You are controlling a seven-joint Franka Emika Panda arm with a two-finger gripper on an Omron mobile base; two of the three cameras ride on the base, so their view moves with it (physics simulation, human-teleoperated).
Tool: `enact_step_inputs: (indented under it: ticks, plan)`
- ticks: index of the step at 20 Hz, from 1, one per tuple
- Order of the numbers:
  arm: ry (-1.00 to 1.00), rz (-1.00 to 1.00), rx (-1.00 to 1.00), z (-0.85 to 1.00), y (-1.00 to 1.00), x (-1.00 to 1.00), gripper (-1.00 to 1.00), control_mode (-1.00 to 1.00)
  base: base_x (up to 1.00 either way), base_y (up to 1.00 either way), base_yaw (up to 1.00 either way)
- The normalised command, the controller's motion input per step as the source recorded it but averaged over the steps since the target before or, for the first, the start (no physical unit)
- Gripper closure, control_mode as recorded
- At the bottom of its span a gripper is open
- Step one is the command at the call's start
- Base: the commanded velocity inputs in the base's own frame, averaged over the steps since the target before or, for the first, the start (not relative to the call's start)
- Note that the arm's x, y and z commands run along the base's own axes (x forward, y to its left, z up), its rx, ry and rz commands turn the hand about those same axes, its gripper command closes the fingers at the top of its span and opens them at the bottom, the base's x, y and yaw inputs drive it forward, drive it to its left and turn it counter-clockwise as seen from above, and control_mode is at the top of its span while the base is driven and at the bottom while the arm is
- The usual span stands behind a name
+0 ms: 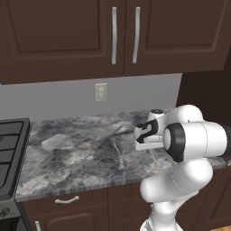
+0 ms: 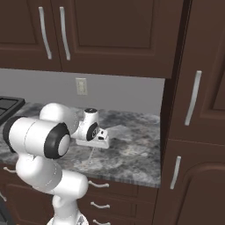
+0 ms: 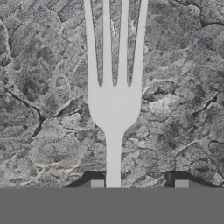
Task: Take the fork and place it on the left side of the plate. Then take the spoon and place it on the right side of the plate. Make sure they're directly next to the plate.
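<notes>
Under my hand, the fork (image 3: 113, 105) lies flat on the counter (image 3: 39, 87), its handle running back between my fingertips (image 3: 97, 183), which stand part-way apart; whether my gripper (image 3: 139, 183) yet clamps the handle I cannot tell. I judge the first pick to be under way only: fork unplaced, spoon (image 1: 118, 155) untouched on the counter.

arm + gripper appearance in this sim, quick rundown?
Glossy white rounded arm links with black bands at the joints. White hand block with black accents, ending in the gripper: two small dark finger tips with pale pads. No cables visible, but small markings on the base and wrist cap.
</notes>
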Motion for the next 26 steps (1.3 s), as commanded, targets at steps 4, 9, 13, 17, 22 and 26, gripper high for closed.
enact_step_inputs:
  ticks: [4,9,13,17,22,26]
  plan:
    - [-0.11,0.00,0.00,-0.17,0.39,-0.10,1.00,-1.00,0.00,0.00,0.00]
    - [-0.09,0.00,0.00,-0.07,0.47,-0.15,1.00,-1.00,0.00,0.00,0.00]
    - [-0.05,0.00,0.00,0.00,0.30,-0.15,1.00,-1.00,0.00,0.00,0.00]
    - [-0.08,0.00,0.00,0.13,0.02,-0.24,1.00,-1.00,0.00,0.00,0.00]
    - [-0.23,0.00,-0.01,0.74,0.00,-0.41,1.00,-1.00,0.00,0.00,0.00]
    - [-0.25,0.01,-0.01,0.96,0.00,-0.31,1.00,-1.00,0.00,0.00,0.00]
